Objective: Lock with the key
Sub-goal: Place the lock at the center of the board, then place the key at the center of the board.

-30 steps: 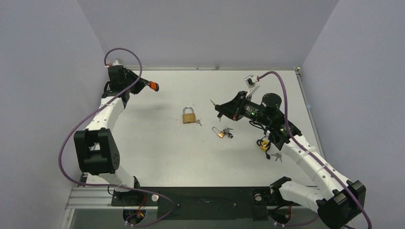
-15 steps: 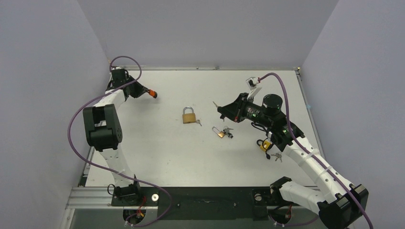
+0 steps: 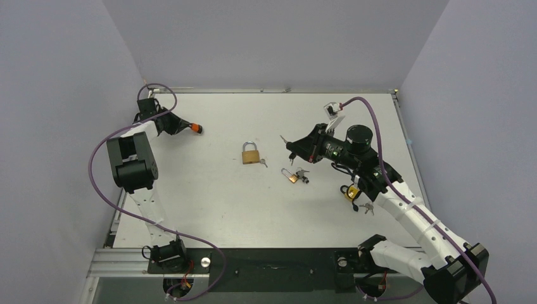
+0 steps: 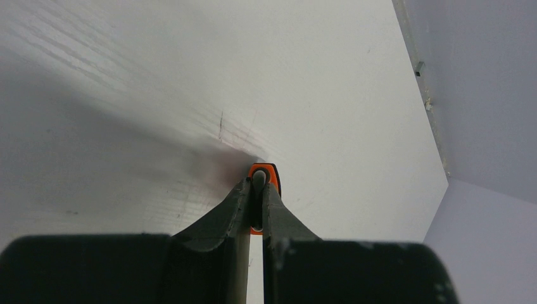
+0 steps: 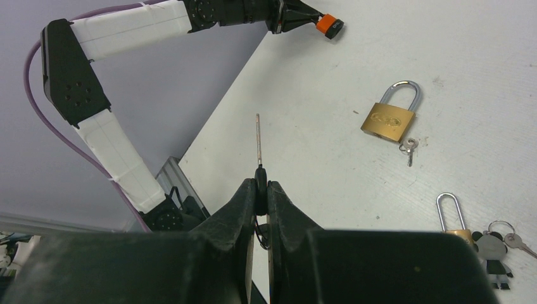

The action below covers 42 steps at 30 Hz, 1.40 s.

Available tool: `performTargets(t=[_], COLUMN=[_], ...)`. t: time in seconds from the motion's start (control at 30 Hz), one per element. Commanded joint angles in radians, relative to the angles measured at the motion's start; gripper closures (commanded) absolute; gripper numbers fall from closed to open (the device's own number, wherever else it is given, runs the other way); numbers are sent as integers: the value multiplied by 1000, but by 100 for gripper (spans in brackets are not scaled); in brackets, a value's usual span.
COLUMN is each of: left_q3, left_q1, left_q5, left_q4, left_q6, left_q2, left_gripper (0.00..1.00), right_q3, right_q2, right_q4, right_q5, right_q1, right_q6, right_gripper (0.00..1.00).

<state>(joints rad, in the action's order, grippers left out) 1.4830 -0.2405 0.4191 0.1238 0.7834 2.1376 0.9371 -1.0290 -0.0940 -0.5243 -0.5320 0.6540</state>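
Observation:
My right gripper (image 3: 292,149) is shut on the black head of a thin key (image 5: 258,136). The blade sticks out past the fingertips (image 5: 272,193) and points toward the left arm, above the table. My left gripper (image 3: 189,127) is shut on a small orange lock (image 3: 197,129) at the far left, held just above the table. That lock shows orange between the closed fingers in the left wrist view (image 4: 264,172) and at the top of the right wrist view (image 5: 329,25). The key tip and the orange lock are well apart.
A brass padlock (image 3: 251,154) with a small key (image 3: 263,163) lies mid-table; it also shows in the right wrist view (image 5: 388,120). A smaller padlock (image 3: 291,176) with a key bunch (image 3: 303,174) lies to its right. Another padlock (image 3: 350,192) with keys (image 3: 366,207) lies under the right arm.

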Motion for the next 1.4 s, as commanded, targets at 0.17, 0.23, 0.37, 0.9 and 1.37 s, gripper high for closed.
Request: performTargets(t=[0.17,0.23,0.37,0.9,1.37], left_q3=[59,50,53,-137,-486], left_q1=[-15,-15,-10,89,254], left_q5=[-58,-75,-143,-329,-347], left_q4=[0,8,58,150,268], left_q6=[-5,-1,-19,-61,-118], left_q2=[-7,-21,-60,-386,-1016], left_gripper=[66,64,60,53,51], right_q3=[58,69,101,439,970], right_q2=[-47,-65,-112,-686,-1349], right_q4=[31,33,43,290,513], right_q5=[46,53,93,248,254], right_q1=[-20,-26,-46,-131,-173], right_q6=[-19,-24,-27,136,410], right_gripper=[100,100,100,100,100])
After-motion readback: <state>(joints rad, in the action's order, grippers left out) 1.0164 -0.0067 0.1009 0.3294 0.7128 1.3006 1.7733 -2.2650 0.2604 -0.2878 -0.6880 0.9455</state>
